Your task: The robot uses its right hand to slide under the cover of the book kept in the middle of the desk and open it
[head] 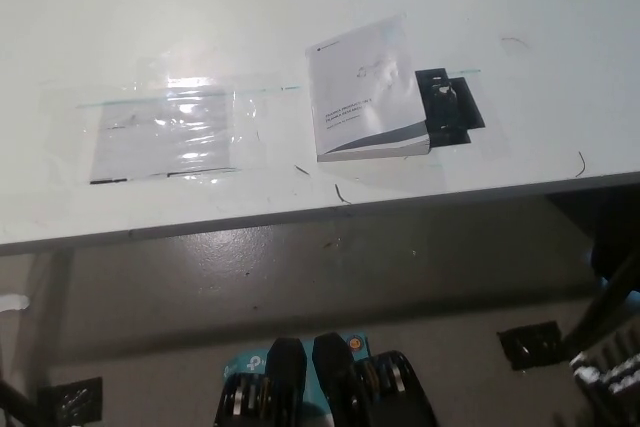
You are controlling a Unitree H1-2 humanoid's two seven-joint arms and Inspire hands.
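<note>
book (367,87) closed, flat on desk (180,17)

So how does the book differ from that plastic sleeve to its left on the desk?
The book is thick, opaque and closed, with a white and grey cover; the plastic sleeve is thin, see-through and glossy with glare. The book sits turned at an angle; the sleeve lies squarer and spreads wider. Both rest flat on the white desk.

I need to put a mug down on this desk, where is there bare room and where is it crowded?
Bare desk runs along the far side, behind the plastic sleeve and the book. A narrower free patch lies between sleeve and book. The near right corner, right of the black piece, is also bare. It is crowded around the book, where the black piece touches its right edge.
</note>
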